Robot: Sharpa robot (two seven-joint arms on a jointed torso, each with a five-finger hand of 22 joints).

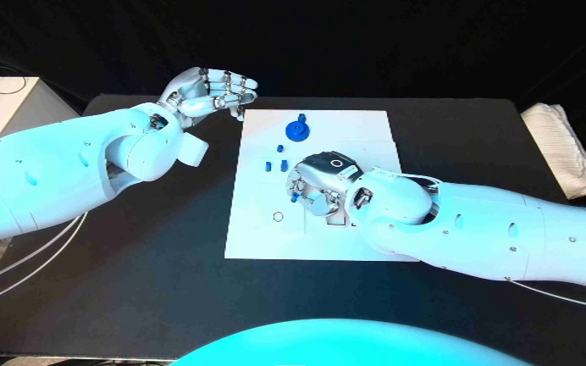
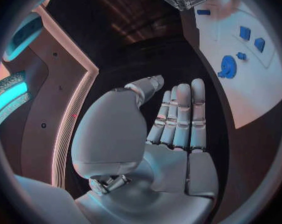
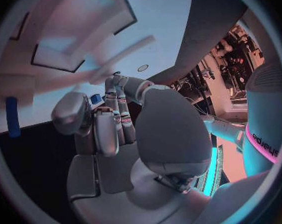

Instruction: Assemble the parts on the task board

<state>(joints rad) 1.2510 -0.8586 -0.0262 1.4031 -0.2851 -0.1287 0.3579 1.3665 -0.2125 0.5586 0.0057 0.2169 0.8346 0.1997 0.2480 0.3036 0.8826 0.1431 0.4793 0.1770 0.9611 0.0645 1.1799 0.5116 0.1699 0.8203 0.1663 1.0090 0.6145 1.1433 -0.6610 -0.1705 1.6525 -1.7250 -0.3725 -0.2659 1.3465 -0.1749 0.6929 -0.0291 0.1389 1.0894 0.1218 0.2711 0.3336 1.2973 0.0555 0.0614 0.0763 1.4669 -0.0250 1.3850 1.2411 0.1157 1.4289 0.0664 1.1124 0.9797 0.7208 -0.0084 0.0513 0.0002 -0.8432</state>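
Pinching small blue part [image 3: 95,99] between right hand [image 1: 320,186] fingers over task board [image 1: 354,129] centre — light, stiff, slippery, we judge; grip its sides. Left hand [image 1: 210,93] empty, fingers loosely curled, off board's far-left corner.

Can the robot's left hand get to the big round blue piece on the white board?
Probably yes. The left hand holds nothing and hangs just off the task board, close to the round blue part. Nothing lies between them; the right hand is working elsewhere on the board.
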